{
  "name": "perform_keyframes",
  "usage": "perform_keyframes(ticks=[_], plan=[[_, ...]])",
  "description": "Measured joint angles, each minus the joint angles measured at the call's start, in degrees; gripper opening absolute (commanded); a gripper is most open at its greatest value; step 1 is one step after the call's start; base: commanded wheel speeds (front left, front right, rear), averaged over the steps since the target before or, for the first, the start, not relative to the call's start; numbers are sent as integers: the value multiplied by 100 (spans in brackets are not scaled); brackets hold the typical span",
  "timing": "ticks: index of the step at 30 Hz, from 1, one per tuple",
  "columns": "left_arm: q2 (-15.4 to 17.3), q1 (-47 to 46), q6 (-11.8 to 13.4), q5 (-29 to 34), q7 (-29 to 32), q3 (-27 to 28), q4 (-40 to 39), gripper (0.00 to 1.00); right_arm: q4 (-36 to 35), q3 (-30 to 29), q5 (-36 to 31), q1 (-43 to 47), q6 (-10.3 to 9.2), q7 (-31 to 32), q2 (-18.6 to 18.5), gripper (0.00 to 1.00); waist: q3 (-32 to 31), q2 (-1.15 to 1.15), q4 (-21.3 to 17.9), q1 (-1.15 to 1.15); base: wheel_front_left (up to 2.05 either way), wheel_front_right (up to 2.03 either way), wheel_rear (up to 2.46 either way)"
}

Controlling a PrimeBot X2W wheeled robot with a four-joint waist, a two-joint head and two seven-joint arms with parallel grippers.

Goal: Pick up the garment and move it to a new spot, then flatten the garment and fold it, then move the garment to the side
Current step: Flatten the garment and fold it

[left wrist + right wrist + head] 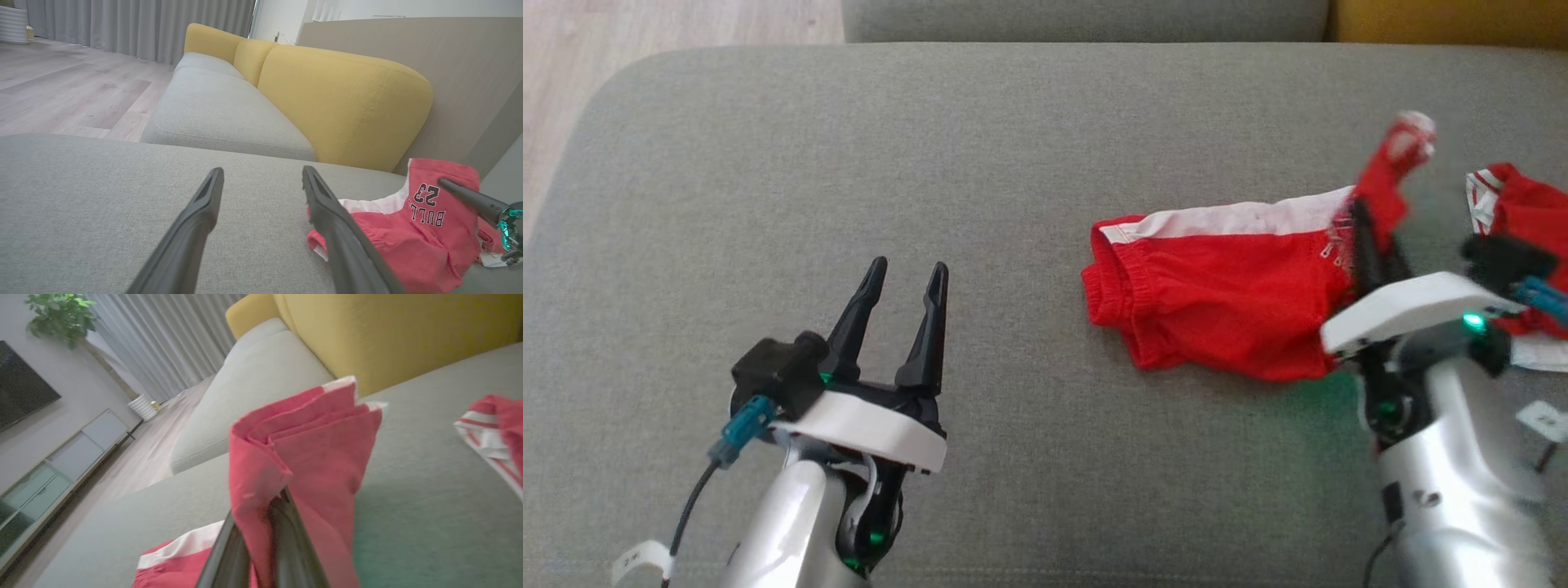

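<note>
Your left claw [908, 273] hovers, fingers apart, over the bare grey sofa cushion [931, 147], probably kept free for flattening. To its right the red garment [1225, 286] lies on the cushion, one end raised because your right claw [1364, 237] is clamped on it. Two claws, two red pieces: a second red cloth [1523, 204] lies farthest right.

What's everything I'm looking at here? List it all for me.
shorts: one, red with white band, on the seat, one end lifted
second garment: one, red with striped trim, right of the shorts
seat: one, grey, under both garments
backrest: one, yellow, beyond the seat
floor: one, pale wood, left of the seat
curtains: one set, grey, beyond the floor
left hand: one, dark, open, over bare seat
right hand: one, dark, shut on the shorts' lifted end
</note>
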Motion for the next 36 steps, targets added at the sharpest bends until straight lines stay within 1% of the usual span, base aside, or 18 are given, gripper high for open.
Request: perform_keyframes(ticks=[4,8,11,19,25,26,27,33,36], plan=[[0,8,-1,-1,0,3,11,100,-232,746,244,147,0,-25,1,0,-50,0,71,0,0,0,0],[0,25,3,-4,0,14,24,100,-403,1314,704,318,0,-22,-2,0,-102,0,133,0,0,0,0],[1,132,19,-97,0,137,24,100,-480,1713,771,424,0,-4,-3,0,-138,0,177,0,0,0,0],[2,236,26,-94,0,168,64,100,-525,2292,965,495,0,10,-36,0,-151,0,287,0,0,0,0],[2,236,26,-94,0,154,63,100,-436,2763,962,494,0,26,-245,0,-102,0,338,0,0,0,0],[2,236,27,-94,0,153,64,100,-392,2844,943,495,0,46,-287,27,-92,0,341,0,0,0,0],[2,236,40,-94,0,153,64,100,-367,2904,915,494,0,43,-323,100,-83,0,341,0,0,0,0],[2,235,41,-94,0,154,93,100,-358,3487,784,469,0,-67,-463,100,-58,0,314,0,0,0,0],[2,232,41,-94,0,147,97,100,-178,3732,649,447,0,-77,-547,100,-48,0,301,0,0,0,0]])
